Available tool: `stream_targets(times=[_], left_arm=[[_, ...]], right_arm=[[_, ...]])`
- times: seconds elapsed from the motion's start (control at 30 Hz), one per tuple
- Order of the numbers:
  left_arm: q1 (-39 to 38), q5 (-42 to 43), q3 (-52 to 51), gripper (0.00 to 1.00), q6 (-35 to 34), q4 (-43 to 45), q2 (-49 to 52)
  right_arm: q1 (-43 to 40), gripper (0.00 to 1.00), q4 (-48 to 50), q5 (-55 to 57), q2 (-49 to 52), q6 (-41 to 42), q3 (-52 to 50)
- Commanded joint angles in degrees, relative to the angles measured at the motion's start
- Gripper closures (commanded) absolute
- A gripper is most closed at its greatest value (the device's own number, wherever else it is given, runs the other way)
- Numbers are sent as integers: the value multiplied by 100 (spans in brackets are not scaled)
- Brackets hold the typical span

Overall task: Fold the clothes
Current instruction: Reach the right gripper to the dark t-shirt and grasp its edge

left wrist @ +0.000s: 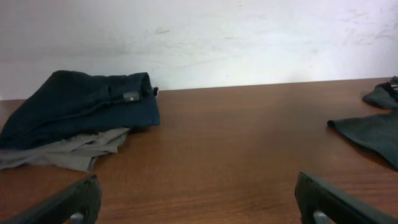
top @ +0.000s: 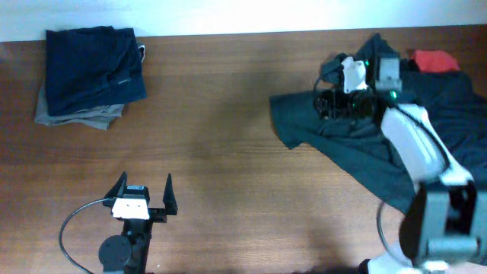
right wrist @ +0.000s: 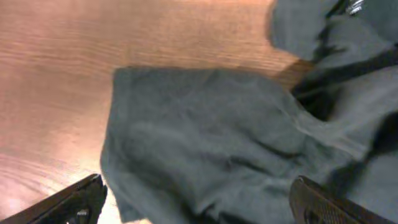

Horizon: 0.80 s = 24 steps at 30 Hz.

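Note:
A crumpled dark grey garment point(top: 365, 144) lies spread at the right of the table; it fills the right wrist view point(right wrist: 211, 143). My right gripper point(top: 329, 104) is open just above its upper left part, fingers apart on either side of the cloth point(right wrist: 199, 202). My left gripper point(top: 144, 190) is open and empty at the front left, over bare wood point(left wrist: 199, 199). A folded stack, a navy garment point(top: 93, 67) on a grey one point(top: 76, 116), sits at the back left, also in the left wrist view point(left wrist: 81, 106).
A red cloth point(top: 435, 61) lies at the back right beside more dark clothing point(top: 464, 99). The wooden table point(top: 221, 152) meets a white wall at the back. A cable loops by the left arm's base point(top: 72, 228).

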Motion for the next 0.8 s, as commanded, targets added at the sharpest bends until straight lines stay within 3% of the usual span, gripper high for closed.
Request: stream_targets(times=[0.0,0.2,0.33,0.5,0.77], left_arm=[[24,-39,-17,1,-55,-42,-37],[24,-39,-17,1,-55,-42,-37],[24,-37,-17,1,-55,-42,-37],[24,-37,-17,1,-55,-42,-37],[24,-39,-17,1,-57,-42,-37]], right_arm=[[94,2,-74,-31,546,24,402],[321,0,-597,192,1121,173,400],[560,22,-903,186,1156,678,400],[896,29,-1226,186,1167,835,374],[1268,23,-1193,380,1366,949,326]])
